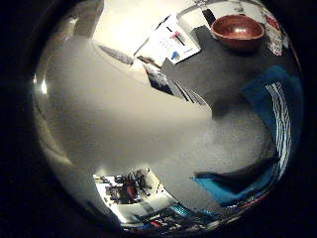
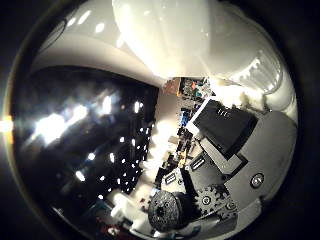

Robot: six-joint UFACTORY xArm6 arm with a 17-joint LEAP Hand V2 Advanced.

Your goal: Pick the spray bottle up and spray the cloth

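The spray bottle (image 1: 109, 119) fills much of the little finger side view as a pale, blurred body pressed close to the palm. In the thumb side view its white top (image 2: 170, 35) sits above a dark glossy surface (image 2: 85, 145) full of light reflections. My right hand (image 2: 225, 165) shows there as black and white geared fingers curled in against the bottle. The blue cloth (image 1: 277, 99) with white stripes lies rumpled on the dark grey table (image 1: 218, 69), beyond the bottle and apart from it.
A brown bowl (image 1: 237, 30) stands on the table past the cloth. A printed white sheet (image 1: 171, 44) lies beside it, and a small printed box (image 1: 273, 32) stands by the bowl. Room clutter (image 1: 129, 188) shows past the bottle.
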